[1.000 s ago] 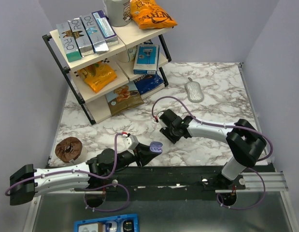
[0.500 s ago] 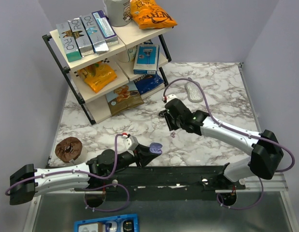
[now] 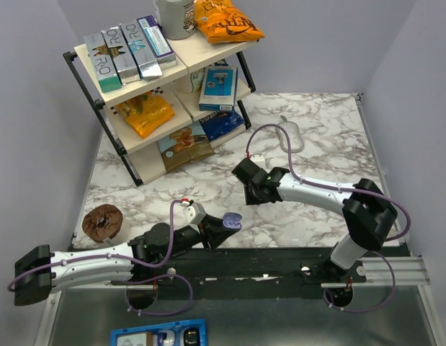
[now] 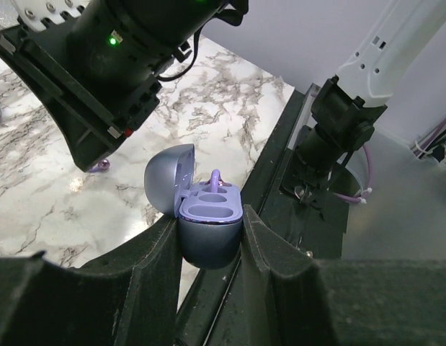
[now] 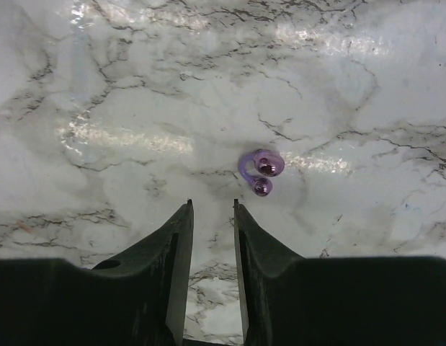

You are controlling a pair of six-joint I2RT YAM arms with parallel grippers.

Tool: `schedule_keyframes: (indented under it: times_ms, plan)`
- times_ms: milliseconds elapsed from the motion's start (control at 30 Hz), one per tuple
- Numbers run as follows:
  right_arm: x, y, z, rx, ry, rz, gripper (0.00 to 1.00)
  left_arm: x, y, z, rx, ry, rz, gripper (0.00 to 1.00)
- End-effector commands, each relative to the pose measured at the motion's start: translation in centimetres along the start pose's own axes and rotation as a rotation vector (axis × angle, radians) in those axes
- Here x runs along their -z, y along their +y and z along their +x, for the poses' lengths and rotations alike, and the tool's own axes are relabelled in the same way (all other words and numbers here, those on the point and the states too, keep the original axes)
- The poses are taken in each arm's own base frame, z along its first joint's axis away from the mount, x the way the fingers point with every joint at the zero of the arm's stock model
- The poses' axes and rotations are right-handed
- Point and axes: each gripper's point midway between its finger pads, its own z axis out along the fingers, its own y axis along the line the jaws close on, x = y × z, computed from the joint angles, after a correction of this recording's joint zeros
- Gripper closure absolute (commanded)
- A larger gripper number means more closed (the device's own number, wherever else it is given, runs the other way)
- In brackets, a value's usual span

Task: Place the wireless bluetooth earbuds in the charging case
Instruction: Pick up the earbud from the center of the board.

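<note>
The periwinkle charging case [image 4: 208, 231] stands upright with its lid open, and my left gripper [image 4: 210, 238] is shut on its lower body. It shows near the table's front edge in the top view as the case [image 3: 230, 221]. One translucent purple earbud [image 4: 215, 180] sits in a far socket; the near socket is empty. A second purple earbud [image 5: 261, 169] lies on the marble, just ahead and to the right of my right gripper [image 5: 212, 205]. Those jaws are open by a narrow gap with nothing between them. From above, the right gripper [image 3: 257, 194] hides this earbud.
A three-tier rack [image 3: 158, 86] with boxes and snack bags fills the back left. A grey oval object [image 3: 289, 135] lies at the back right. A brown round item [image 3: 102, 222] sits at the left edge. A black rail [image 3: 280, 259] runs along the near edge.
My right arm swung outward, then drew back over the loose purple earbud, and its jaws narrowed. The left gripper and case have not moved.
</note>
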Motion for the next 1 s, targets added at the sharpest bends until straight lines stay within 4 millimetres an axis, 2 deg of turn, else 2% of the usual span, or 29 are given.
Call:
schedule_keyframes:
  times_ms: [0,167,367,733,967]
  plan:
    - [-1.1,-1.7,0.9,-0.024,0.009,0.112,0.63,0.1,0.0,-0.4,0.010,-0.021,-0.006,1.00]
    - [-2.2,-2.1,1.3,-0.010,0.025,0.152,0.63,0.1,0.0,-0.4,0.010,-0.019,-0.008,1.00]
    - [-2.5,-2.3,1.0,0.000,0.004,0.163,0.64,0.1,0.1,-0.3,0.009,-0.017,-0.012,1.00]
    - [-1.3,-1.3,-0.1,-0.012,-0.020,0.119,0.64,0.1,0.0,0.0,0.014,-0.015,-0.007,1.00]
    - [-0.3,-1.1,-0.3,-0.010,-0.041,0.127,0.55,0.2,0.1,-0.1,0.014,-0.020,-0.010,1.00]
